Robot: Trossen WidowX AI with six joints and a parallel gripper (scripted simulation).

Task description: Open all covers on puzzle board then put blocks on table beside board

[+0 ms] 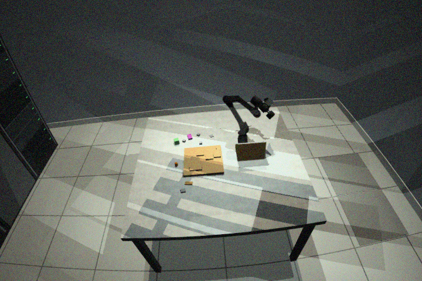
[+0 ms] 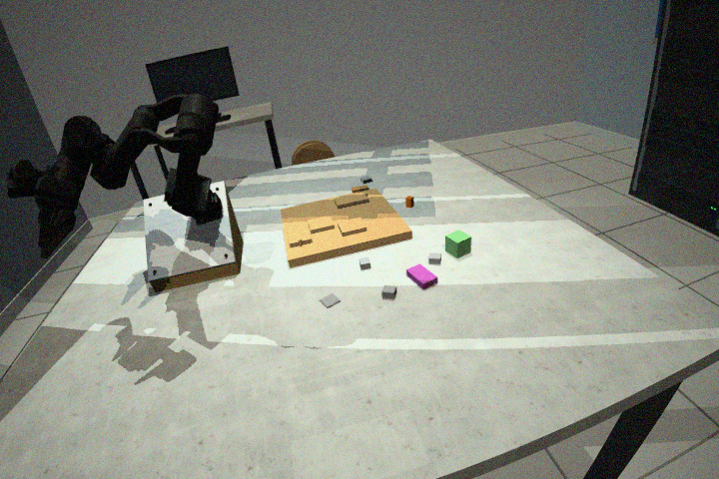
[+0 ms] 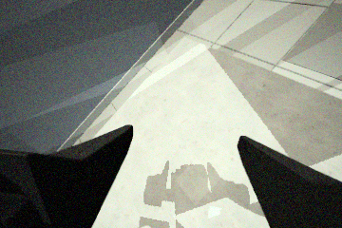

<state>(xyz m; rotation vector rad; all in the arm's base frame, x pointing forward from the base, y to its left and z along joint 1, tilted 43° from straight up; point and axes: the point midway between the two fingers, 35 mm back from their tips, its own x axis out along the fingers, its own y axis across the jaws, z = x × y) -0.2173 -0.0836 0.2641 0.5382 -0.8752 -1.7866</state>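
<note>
Hanging well apart from puzzle board (image 1: 203,165) (image 2: 344,226), hand (image 1: 269,114) (image 3: 185,135) spread open; green block (image 1: 176,141) (image 2: 457,243) on table (image 1: 231,212) (image 2: 371,395) (image 3: 179,114).

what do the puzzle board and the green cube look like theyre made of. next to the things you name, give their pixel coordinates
The puzzle board (image 1: 203,162) (image 2: 349,226) looks like light wood, probably matte: even tan faces, no glare, though no grain shows clearly. The green cube (image 1: 176,141) (image 2: 458,243) could be plastic or painted wood; its flat, uniform colour and crisp edges fit either, and its finish looks dull, with no sharp highlight.
</note>
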